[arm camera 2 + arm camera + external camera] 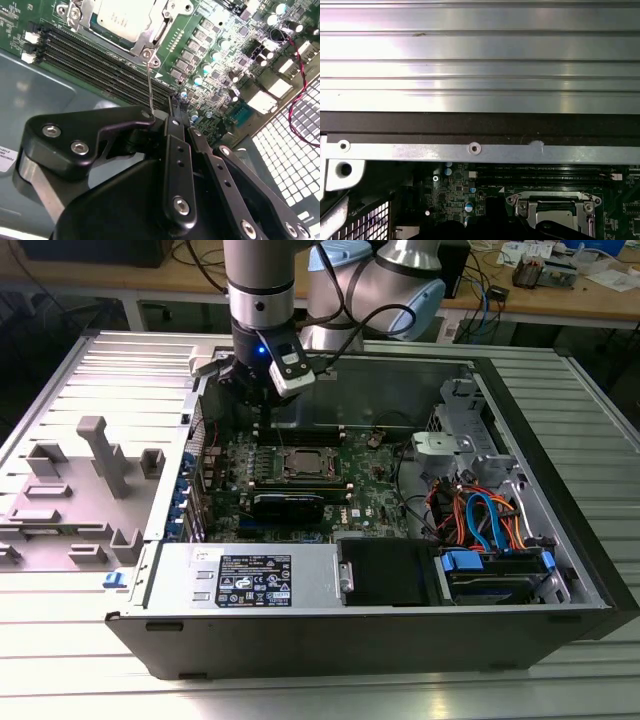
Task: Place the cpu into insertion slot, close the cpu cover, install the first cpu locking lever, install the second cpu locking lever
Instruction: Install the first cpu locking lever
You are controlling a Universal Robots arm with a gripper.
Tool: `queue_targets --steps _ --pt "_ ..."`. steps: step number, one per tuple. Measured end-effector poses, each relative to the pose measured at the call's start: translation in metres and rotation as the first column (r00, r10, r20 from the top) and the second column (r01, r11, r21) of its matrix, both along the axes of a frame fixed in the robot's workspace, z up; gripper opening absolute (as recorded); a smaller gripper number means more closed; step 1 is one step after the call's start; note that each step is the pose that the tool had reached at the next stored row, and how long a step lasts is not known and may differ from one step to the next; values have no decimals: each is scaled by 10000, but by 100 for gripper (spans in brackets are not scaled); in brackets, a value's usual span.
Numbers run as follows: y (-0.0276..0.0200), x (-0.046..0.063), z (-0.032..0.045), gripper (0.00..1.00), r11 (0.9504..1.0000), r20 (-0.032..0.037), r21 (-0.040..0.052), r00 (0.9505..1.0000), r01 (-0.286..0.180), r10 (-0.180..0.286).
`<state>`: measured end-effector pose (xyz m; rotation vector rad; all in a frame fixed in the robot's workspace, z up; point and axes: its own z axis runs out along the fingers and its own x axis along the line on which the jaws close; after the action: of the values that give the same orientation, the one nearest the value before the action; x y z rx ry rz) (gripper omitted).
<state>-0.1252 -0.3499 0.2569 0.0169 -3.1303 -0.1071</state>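
Second wrist view: pincer (171,109), drawn narrow, meets the thin locking lever (149,87) beside the cpu cover (152,32), closed over the cpu (122,17).

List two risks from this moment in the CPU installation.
The thin locking lever reaches up to the end effector; a slip could let it spring back or bend. The end effector sits low beside the memory slots and small capacitors, so a sideways move might strike them.
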Motion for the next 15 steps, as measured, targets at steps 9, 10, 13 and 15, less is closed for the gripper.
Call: queue_targets --steps 9,10,13,15 --pt "0 171 -1 11 10000 0 -13 10000 -1 1" --pt "0 186 -2 11 10000 1 -13 10000 -7 7" --pt "0 241 -9 11 10000 47 -13 10000 -48 48" --pt "0 276 -16 11 10000 88 -14 9999 -67 67"
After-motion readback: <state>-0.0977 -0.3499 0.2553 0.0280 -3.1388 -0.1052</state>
